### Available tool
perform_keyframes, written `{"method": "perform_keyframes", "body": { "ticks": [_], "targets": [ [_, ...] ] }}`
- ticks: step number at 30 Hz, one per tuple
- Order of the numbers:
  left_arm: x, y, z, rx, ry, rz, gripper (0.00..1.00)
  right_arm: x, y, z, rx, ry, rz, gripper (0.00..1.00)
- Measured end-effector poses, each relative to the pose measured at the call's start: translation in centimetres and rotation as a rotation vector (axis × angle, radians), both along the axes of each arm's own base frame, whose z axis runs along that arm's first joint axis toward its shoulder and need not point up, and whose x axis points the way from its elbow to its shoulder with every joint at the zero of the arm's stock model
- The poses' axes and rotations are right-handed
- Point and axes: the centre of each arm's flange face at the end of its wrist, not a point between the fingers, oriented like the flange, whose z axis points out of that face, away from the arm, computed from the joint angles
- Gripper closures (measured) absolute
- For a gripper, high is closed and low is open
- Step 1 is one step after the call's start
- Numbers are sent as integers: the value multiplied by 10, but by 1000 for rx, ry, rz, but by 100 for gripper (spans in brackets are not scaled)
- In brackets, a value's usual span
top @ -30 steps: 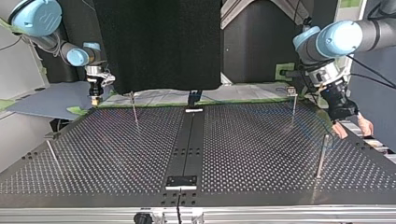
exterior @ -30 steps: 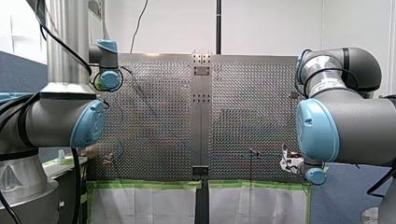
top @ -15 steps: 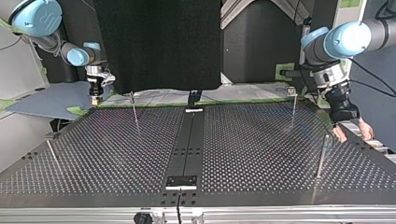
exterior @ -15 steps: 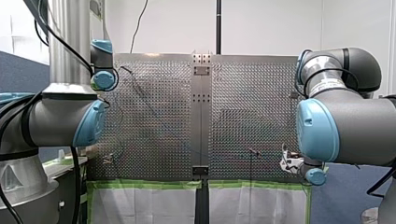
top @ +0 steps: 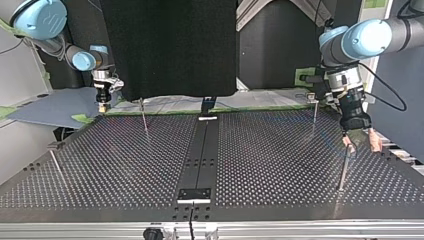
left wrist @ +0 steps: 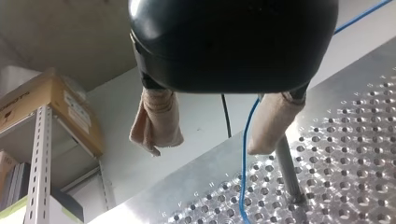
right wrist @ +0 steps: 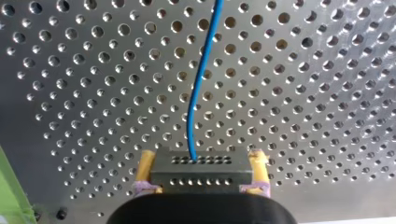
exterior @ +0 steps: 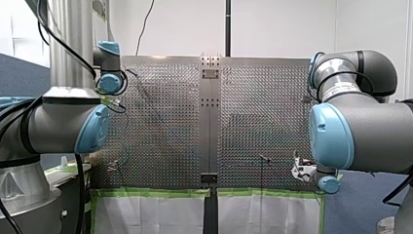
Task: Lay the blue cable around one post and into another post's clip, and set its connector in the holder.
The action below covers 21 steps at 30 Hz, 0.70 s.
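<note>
Blue cable [right wrist: 201, 79]: one end enters the connector [right wrist: 201, 173], which is clamped between the yellow pads of my right hand [right wrist: 201, 157] over the perforated counter [right wrist: 303, 93], far left in the top view. My left hand [left wrist: 210, 144]: beige fingers spread, cable running loose between them, just beside a post [left wrist: 287, 172]. Judged early: no wrap evident, nothing clipped, connector not yet seated.

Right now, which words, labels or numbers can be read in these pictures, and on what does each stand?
No text can be read.
Cardboard box on the shelf: print and a sticker, too blurred to read.
White label on my right arm: too small to read.
</note>
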Motion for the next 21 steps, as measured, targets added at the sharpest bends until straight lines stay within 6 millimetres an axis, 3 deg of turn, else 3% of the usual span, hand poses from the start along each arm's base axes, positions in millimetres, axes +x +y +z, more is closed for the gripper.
{"method": "perform_keyframes", "body": {
  "ticks": [11, 21],
  "targets": [
    [12, 1, -26, -52, 42, -9, 0, 2, 0, 0, -1, 0, 3, 100],
    [42, 7, -46, -40, 81, 40, 0, 3, 1, -1, -1, 0, 4, 100]
  ]
}}
